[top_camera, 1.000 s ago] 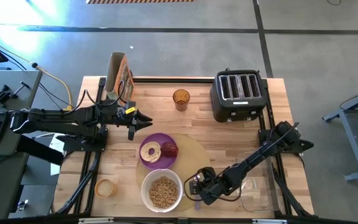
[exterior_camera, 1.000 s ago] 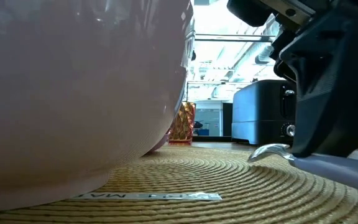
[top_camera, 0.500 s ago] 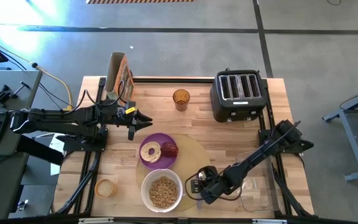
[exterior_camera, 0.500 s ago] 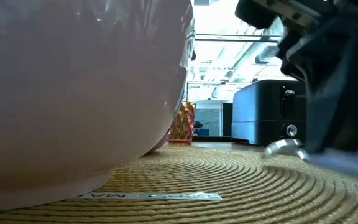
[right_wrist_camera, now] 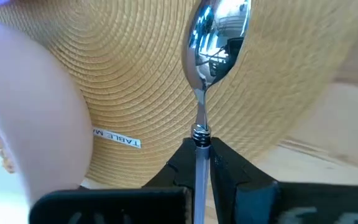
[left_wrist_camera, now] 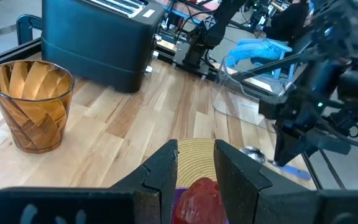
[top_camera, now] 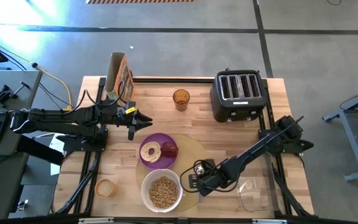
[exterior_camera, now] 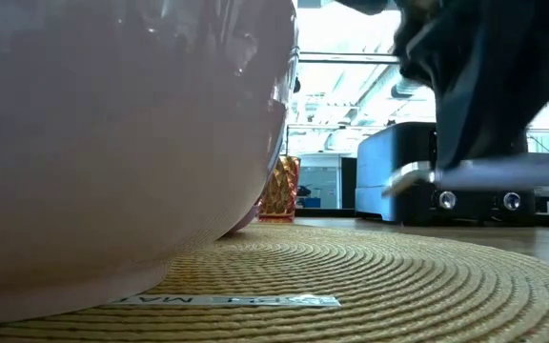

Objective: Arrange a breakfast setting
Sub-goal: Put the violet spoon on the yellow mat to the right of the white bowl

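Lifted since a second ago, the right pincer [right_wrist_camera: 198, 163] is clamped on the small spoon [right_wrist_camera: 212, 46], a shiny bowl on a pale handle, above the tan mat [right_wrist_camera: 135, 74] beside the white bowl [top_camera: 161, 190]. Thin handle could twist, landing crooked. Left pincer [left_wrist_camera: 195, 163] waits, narrowly parted.

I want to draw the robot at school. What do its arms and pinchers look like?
Draw two thin black arms made of jointed tube pieces. The left arm has a little yellow sticker near its pincher, the left gripper. The right arm has black cables curling beside the right gripper. Each pincher has two flat dark fingers.
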Controlling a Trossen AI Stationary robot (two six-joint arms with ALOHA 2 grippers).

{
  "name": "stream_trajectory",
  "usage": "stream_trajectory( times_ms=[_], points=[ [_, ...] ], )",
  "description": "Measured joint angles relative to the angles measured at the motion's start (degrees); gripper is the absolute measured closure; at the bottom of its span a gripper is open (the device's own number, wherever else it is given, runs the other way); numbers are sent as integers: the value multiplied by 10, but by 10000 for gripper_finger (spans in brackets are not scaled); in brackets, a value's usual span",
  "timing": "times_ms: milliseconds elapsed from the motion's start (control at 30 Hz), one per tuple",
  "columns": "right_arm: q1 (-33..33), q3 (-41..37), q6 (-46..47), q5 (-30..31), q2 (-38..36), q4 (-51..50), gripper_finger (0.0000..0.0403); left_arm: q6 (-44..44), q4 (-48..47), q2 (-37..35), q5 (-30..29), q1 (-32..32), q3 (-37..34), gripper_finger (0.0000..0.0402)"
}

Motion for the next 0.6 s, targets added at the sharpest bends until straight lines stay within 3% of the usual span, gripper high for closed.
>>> stream_trajectory(
  times_ms=[200, 600],
  points=[
    [-14, 78, -33, -8, 0, -137, 396, 0, 0, 0, 0, 0, 0, 307],
    [-23, 86, -40, -62, 17, -152, 396, 0, 0, 0, 0, 0, 0, 307]
  ],
)
